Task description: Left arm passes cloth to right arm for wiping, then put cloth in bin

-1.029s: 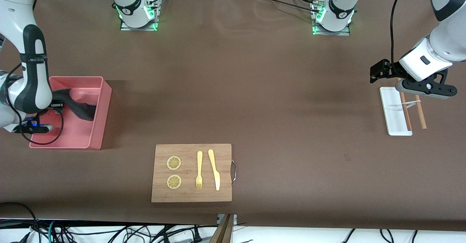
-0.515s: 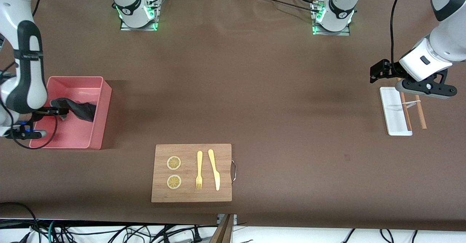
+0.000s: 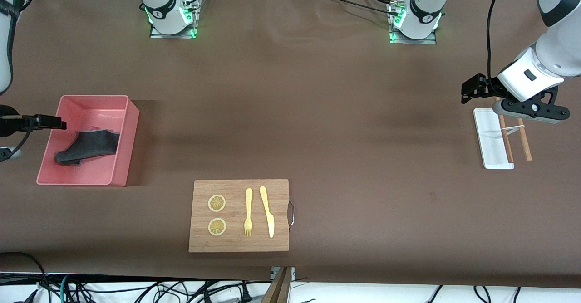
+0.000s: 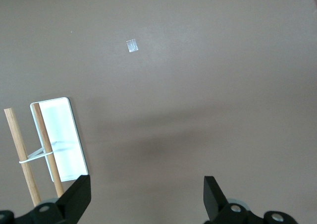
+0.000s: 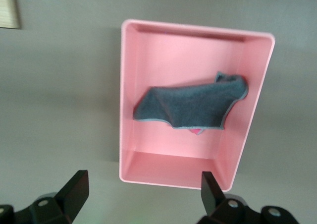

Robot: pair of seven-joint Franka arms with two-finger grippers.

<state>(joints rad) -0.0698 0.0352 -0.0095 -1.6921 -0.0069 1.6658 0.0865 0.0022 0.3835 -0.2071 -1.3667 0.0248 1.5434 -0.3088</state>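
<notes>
The cloth (image 3: 88, 146) lies crumpled in the salmon-pink bin (image 3: 129, 126), dark grey face up, at the right arm's end of the table. In the right wrist view the cloth (image 5: 193, 105) shows a sliver of magenta at one edge and rests on the floor of the bin (image 5: 121, 95). My right gripper (image 3: 56, 123) is open and empty, up in the air over the bin's outer edge; it also shows in its own view (image 5: 141, 189). My left gripper (image 3: 470, 90) is open and empty, waiting over the table beside the white tray; its own view (image 4: 147, 194) shows bare table between the jaws.
A wooden cutting board (image 3: 238, 215) with two lemon slices, a fork and a knife lies nearer the front camera, mid-table. A white tray (image 3: 492, 137) with two wooden sticks (image 3: 522, 135) lies at the left arm's end, also in the left wrist view (image 4: 58, 137).
My right gripper let go of the cloth, which dropped flat into the bin, and the gripper rose and drew away toward the table's end. The left arm has not moved.
</notes>
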